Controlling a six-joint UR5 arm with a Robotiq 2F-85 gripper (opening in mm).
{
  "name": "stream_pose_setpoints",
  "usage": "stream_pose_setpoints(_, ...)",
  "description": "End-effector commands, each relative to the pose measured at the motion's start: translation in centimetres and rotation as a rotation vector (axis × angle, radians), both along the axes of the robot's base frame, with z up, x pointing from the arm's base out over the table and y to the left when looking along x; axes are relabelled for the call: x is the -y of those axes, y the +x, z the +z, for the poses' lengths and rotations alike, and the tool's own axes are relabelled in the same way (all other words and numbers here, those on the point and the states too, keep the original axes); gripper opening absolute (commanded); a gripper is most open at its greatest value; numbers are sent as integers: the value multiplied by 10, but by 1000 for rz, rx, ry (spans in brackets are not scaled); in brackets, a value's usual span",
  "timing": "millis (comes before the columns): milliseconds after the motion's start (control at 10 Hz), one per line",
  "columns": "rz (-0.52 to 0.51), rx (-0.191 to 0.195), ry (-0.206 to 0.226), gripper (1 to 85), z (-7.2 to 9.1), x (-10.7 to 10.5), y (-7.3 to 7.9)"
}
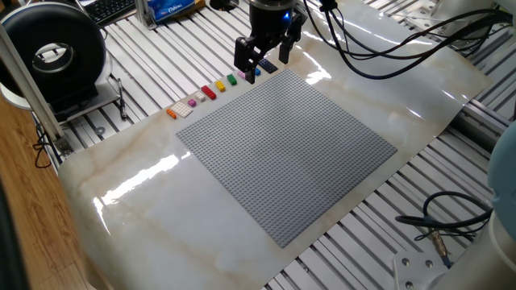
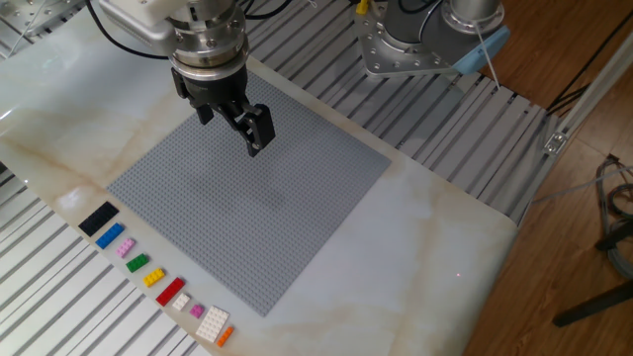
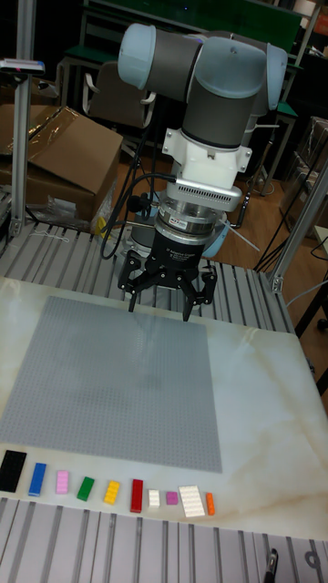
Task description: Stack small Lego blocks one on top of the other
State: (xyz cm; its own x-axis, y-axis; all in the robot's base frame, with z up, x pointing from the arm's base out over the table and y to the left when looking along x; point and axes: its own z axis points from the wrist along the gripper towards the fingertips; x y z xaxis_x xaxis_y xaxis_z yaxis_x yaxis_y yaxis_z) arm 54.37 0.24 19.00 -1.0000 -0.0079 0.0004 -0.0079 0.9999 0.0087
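The small Lego blocks lie in a row on the marble just off one edge of the grey baseplate (image 2: 247,218). In order they are dark navy (image 2: 97,218), blue (image 2: 109,236), pink (image 2: 127,248), green (image 2: 137,263), yellow (image 2: 153,278), red (image 2: 170,291) and orange (image 2: 225,336). A few small white and pink pieces sit between red and orange. None is stacked. My gripper (image 2: 230,127) hangs open and empty high above the baseplate's middle. In the tall fixed view the gripper (image 3: 161,301) only looks to be above the plate's back edge, with the blocks along the front (image 3: 86,488).
The robot's base (image 2: 415,40) stands on the slatted frame behind the marble slab. A black round device (image 1: 52,52) and a keyboard (image 1: 109,8) are beyond the block row. Cables (image 1: 435,221) lie at the right. A cardboard box (image 3: 64,155) sits behind the table.
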Motion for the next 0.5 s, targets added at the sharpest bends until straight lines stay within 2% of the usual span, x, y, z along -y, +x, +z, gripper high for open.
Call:
stream_pose_setpoints(0, 0, 0, 0, 840, 0, -2, 0)
stream_pose_setpoints(100, -19, 132, -3, 10, 2, -2, 34)
stream_pose_setpoints(400, -16, 130, -4, 10, 2, -2, 34)
